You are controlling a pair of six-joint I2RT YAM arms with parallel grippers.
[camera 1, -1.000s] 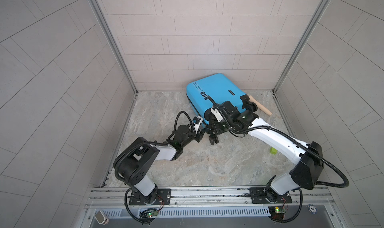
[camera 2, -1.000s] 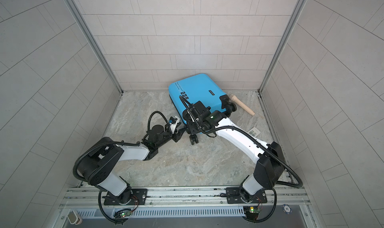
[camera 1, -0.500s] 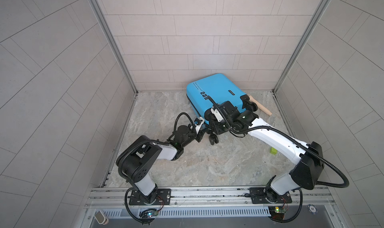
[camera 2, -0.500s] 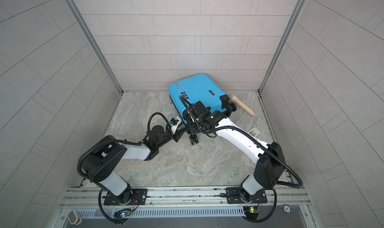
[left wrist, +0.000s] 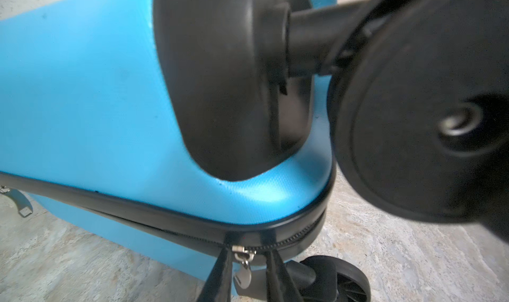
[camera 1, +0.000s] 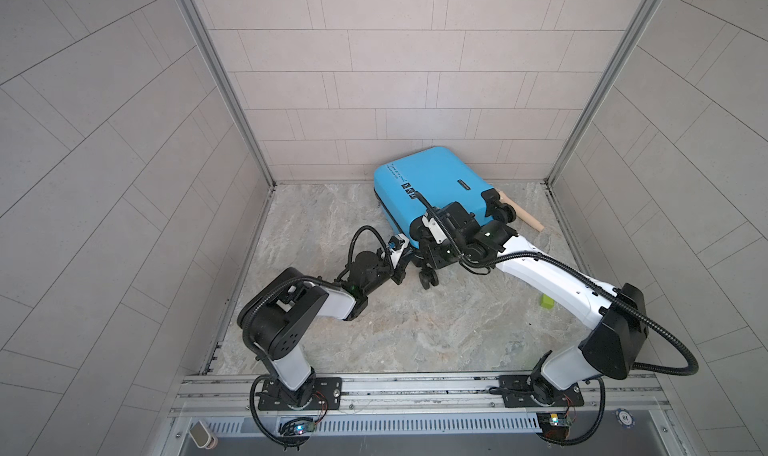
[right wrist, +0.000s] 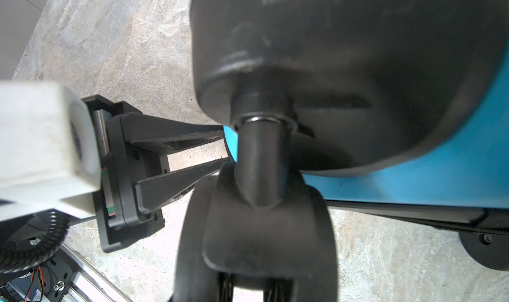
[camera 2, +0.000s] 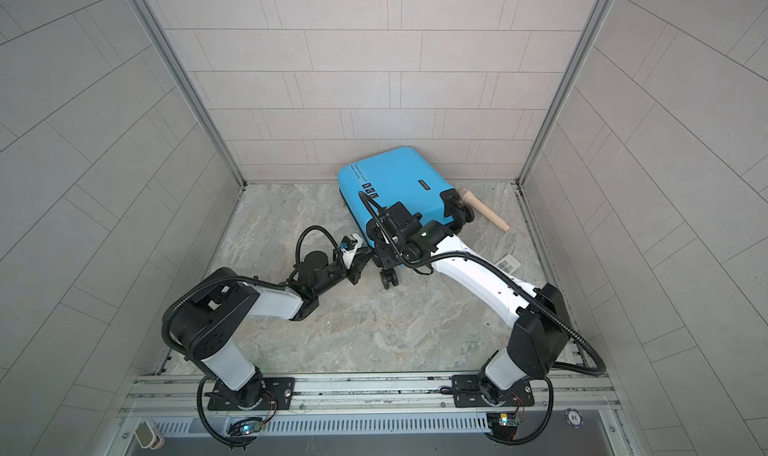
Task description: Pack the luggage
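Left gripper (left wrist: 249,244): jaws narrowly parted, one finger on each side of zip pull (left wrist: 243,273), not clamped on it. Left arm lay low over floor (camera 1: 332,208), forearm near level, stretched to near corner of luggage (camera 1: 436,179). Right gripper (camera 1: 431,255): at same corner, by upper wheel (right wrist: 256,231); its grip could not be told. Right arm arched in from the right, elbow raised, wrist turned down. Luggage lay face up by back wall, right of centre.

Soft, even light fills both top views; shadows are faint, and the tiled walls (camera 1: 124,142) look straight toward the edges. Both wrist views show a near wheel (left wrist: 413,107) blurred.
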